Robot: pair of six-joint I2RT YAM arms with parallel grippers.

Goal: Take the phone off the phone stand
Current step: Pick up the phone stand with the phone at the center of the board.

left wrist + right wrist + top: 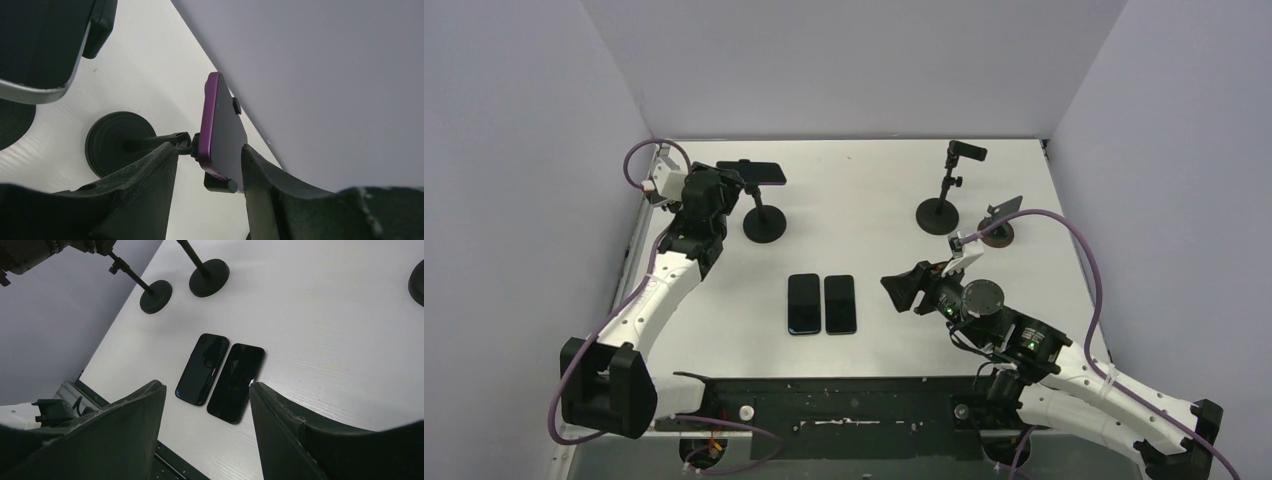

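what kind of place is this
Likely a robot lab test cell: white table boxed in by plain grey walls, left arm and right arm bolted at its edge, phone stands set out as props.

overhead camera behind the robot, looking down on the whole table (884, 200), left wrist camera tight on purple phone (222, 130) and stand (117, 142), facing wall (325, 75), right wrist camera higher, angled down at flat phones (202, 369), both also in overhead
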